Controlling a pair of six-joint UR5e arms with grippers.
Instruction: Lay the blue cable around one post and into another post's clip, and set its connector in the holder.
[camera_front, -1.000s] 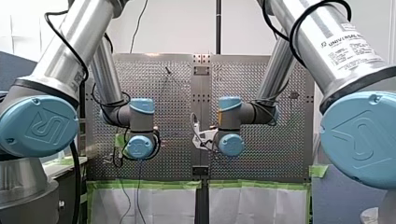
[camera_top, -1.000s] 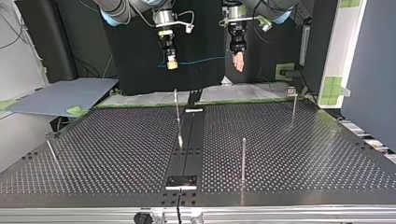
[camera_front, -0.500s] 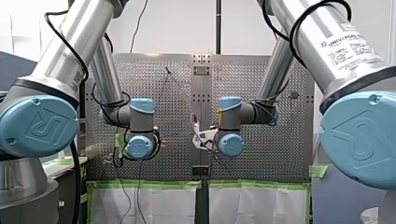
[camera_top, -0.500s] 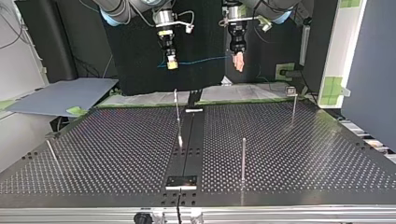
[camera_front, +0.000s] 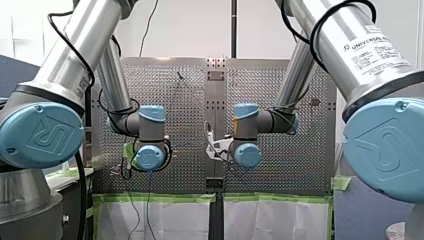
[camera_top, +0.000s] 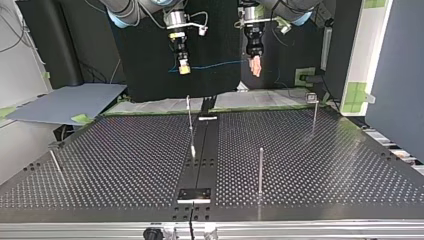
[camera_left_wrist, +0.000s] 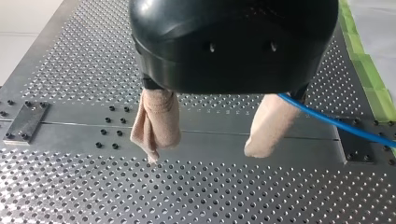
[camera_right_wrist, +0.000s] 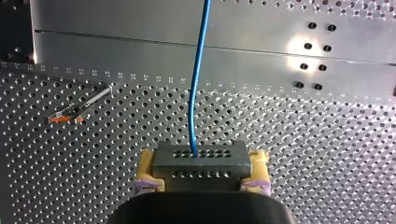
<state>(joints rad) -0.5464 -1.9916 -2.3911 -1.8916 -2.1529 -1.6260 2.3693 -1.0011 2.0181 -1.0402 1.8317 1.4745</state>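
Over the far end of the perforated worktop (camera_top: 310, 165), beyond its plain centre strip (camera_top: 201, 150), the blue cable (camera_top: 215, 64) hangs in the air as a short, nearly level span between my two arms. It looks thin, light and limp, with just enough spring to hold a soft curve. I judge it will trail after whichever end is led and slide through a loose pinch. The grey connector (camera_right_wrist: 201, 161) is the stiff part and the surer hold. My right gripper (camera_right_wrist: 201, 173) clamps that connector between its yellow pads, and the cable leaves from the connector's face. My left gripper (camera_left_wrist: 203, 154) has its beige-padded fingers (camera_left_wrist: 156, 121) spread wide with nothing between them. The cable passes just beside one; I cannot tell whether it touches.

Room is generous on both sides of the centre strip. In the top view a tall post (camera_top: 260, 170) and a far post (camera_top: 314, 112) stand to its right, a thin post (camera_top: 190, 125) is at its left edge, and a leaning pin (camera_top: 56, 162) is well to its left. A small plate (camera_top: 195, 194) sits on the strip's near end; whether it is the holder I cannot tell
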